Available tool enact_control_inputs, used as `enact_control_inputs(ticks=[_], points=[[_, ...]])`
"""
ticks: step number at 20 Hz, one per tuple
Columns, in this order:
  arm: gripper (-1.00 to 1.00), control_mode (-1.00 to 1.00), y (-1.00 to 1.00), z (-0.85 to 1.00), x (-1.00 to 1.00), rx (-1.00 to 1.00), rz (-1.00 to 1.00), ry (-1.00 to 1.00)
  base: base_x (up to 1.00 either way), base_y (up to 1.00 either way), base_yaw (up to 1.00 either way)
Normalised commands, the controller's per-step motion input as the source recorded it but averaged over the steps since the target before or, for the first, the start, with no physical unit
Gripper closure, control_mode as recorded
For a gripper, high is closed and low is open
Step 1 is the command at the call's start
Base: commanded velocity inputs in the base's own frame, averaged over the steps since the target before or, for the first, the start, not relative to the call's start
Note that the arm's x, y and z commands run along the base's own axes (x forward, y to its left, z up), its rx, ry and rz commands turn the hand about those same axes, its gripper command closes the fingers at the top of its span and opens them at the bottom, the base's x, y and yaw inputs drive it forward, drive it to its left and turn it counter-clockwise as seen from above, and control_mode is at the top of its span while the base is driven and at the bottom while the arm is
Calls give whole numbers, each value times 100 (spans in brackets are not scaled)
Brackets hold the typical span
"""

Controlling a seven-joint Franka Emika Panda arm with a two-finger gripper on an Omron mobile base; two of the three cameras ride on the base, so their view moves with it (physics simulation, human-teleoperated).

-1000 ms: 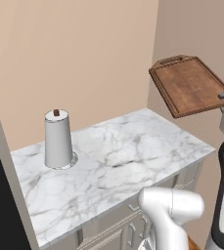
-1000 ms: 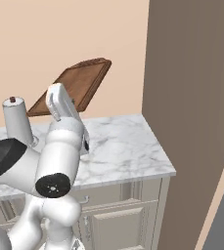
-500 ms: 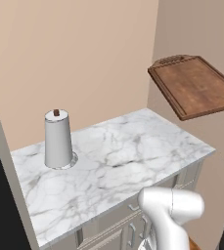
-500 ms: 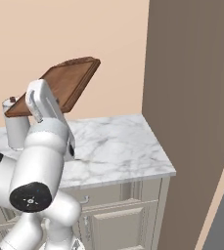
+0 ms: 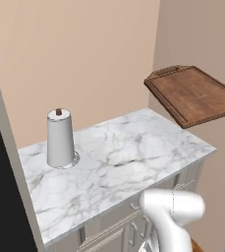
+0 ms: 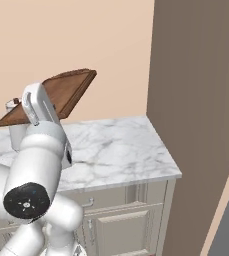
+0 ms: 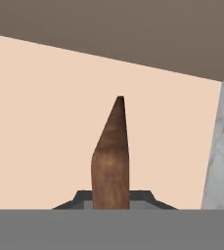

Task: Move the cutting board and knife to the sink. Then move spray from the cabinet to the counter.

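The dark reddish-brown cutting board (image 5: 192,93) hangs in the air above the right end of the white marble counter (image 5: 128,152), tilted a little, with its curved handle at the far end. My gripper (image 7: 111,197) is shut on the board's near edge, which runs edge-on between the fingertips (image 7: 84,197) in the hand view. In the right base view the cutting board (image 6: 61,92) sticks out behind my white hand, over the counter (image 6: 116,150). The knife, the sink, the spray and the cabinet are out of view.
A white paper-towel roll (image 5: 60,139) stands upright near the counter's left back corner. A tall taupe panel (image 6: 196,100) closes off the counter's right end. A beige wall runs behind, and cream drawers and doors (image 6: 121,220) sit below the counter.
The arm has swung with the held board. The board is still tilted and sits a little lower. The counter and roll stay put.
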Motion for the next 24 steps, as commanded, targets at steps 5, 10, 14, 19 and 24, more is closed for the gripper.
enact_control_inputs(ticks=[5,10,14,19,24], points=[[100,100,0,0,0,0,0,0,-99,15,0],[100,100,0,0,0,0,0,0,-96,2,0],[100,100,0,0,0,0,0,0,-100,0,-7],[100,100,0,0,0,0,0,0,-100,0,-13],[100,100,0,0,0,0,0,0,-100,29,-27]])
